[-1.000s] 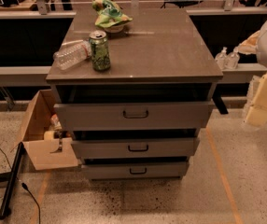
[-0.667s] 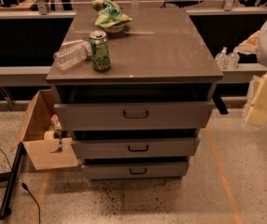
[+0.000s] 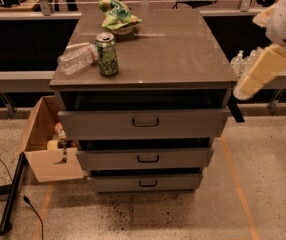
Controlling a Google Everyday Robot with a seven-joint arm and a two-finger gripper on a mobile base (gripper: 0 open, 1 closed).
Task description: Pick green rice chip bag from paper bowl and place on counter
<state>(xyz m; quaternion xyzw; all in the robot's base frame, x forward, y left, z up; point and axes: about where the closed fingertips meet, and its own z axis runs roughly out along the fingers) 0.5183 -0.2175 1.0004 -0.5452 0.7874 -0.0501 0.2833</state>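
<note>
The green rice chip bag [image 3: 116, 15], crumpled light green with yellowish patches, lies in the paper bowl [image 3: 123, 30] at the back left of the counter [image 3: 173, 54]. Only the bowl's front rim shows under the bag. My arm comes in from the upper right. Its cream end with the gripper [image 3: 244, 88] hangs just off the counter's front right corner, well above the top. It is far from the bag and touches nothing.
A green drink can [image 3: 106, 54] stands near the counter's front left, with a clear plastic bottle [image 3: 77, 59] lying beside it. The top drawer [image 3: 144, 123] stands slightly open. An open cardboard box [image 3: 45, 144] sits on the floor left of the cabinet. A rail runs behind.
My arm's cream end has risen and swung left toward the counter's front right corner. The bag, bowl, can and bottle have not moved.
</note>
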